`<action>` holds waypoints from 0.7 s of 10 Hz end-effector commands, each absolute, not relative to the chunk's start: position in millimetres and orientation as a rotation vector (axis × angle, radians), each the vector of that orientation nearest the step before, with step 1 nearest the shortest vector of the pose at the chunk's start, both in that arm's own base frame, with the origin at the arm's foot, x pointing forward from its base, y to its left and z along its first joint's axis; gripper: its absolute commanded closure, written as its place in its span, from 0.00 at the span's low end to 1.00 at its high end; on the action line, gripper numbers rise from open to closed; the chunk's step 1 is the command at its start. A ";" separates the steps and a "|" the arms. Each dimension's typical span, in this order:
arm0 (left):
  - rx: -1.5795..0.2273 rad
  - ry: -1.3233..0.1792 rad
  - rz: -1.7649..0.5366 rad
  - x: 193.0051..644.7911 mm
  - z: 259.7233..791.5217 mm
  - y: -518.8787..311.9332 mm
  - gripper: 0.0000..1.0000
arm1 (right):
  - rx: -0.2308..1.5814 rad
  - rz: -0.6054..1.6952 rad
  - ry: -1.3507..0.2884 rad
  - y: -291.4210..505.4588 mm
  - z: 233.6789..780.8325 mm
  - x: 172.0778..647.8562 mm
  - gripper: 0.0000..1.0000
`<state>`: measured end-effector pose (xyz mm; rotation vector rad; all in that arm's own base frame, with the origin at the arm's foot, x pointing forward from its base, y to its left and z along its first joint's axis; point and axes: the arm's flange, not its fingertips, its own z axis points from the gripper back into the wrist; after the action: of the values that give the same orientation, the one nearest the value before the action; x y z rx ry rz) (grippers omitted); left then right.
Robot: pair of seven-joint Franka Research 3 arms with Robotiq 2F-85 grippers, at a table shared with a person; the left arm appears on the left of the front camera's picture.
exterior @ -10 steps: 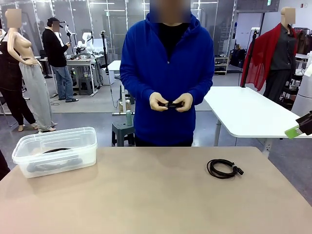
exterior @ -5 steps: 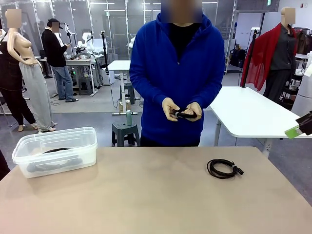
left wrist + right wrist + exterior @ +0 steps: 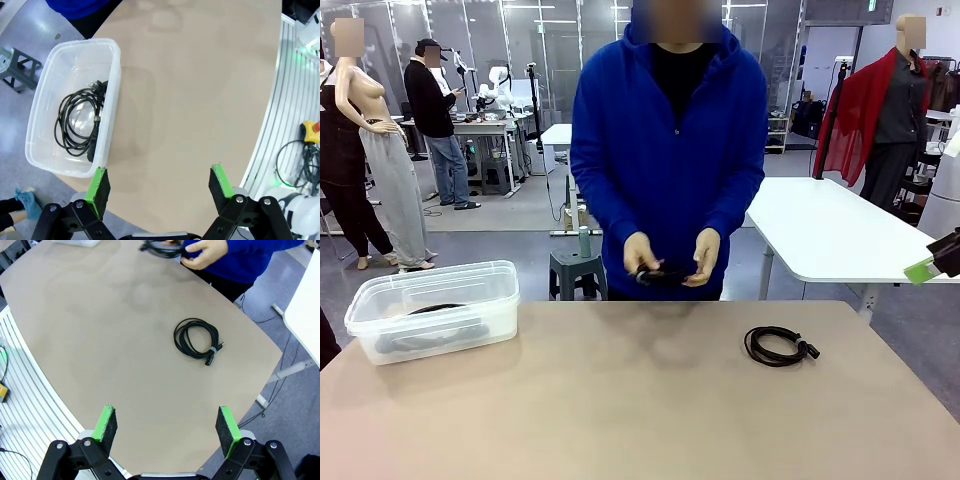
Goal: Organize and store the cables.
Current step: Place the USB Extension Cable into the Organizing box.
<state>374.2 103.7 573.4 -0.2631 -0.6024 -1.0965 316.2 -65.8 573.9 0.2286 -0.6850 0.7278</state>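
1. I start from the table (image 3: pixel 620 420), a beige top with a curved near edge. Every place below is given against it.
2. A person in a blue hooded top stands right at the table's far edge, near the middle. Both hands (image 3: pixel 640 258) are held together just above that edge.
3. A clear plastic bin (image 3: pixel 430 275) sits on the table's left end, close to the far corner, with no lid on it.
4. Behind the table, on the floor, a small grey stool (image 3: pixel 572 268) stands to the left of the person. A white table (image 3: pixel 830 235) stands off the far right corner.
5. My left gripper (image 3: pixel 159 170) hangs above the table's left end with its green pads spread wide and nothing between them. The bin (image 3: pixel 112 100) lies ahead of its left finger.
6. My right gripper (image 3: pixel 166 411) hangs above the table's right end, also spread wide and holding nothing. Bare tabletop lies between it and the loose cable.
7. One cable (image 3: pixel 65 125) lies inside the bin. It is a thin black cord in a loose round coil with a chunky black plug at one end.
8. A second cable (image 3: pixel 181 340) lies flat on the table's right half. It is a neat black coil bound by a small band, and its plug end sticks out.
9. A third cable (image 3: pixel 668 270) is in the person's hands above the far edge. It is black and partly hidden by the fingers.
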 end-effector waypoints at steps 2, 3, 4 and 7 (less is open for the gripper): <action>-0.256 -0.596 -1.098 373.9 573.3 104.6 0.00 | 0.233 0.732 -0.688 -67.8 572.7 315.9 0.00; -0.256 -0.596 -1.098 373.9 573.3 104.6 0.00 | 0.233 0.732 -0.688 -67.8 572.7 315.9 0.00; -0.256 -0.596 -1.098 373.9 573.3 104.6 0.00 | 0.233 0.732 -0.688 -67.8 572.7 315.9 0.00; -0.256 -0.596 -1.098 373.9 573.3 104.6 0.00 | 0.233 0.732 -0.688 -67.8 572.7 315.9 0.00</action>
<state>374.2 103.7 573.4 -0.2631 -0.6024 -1.0965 316.2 -65.8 573.9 0.2286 -0.6850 0.7278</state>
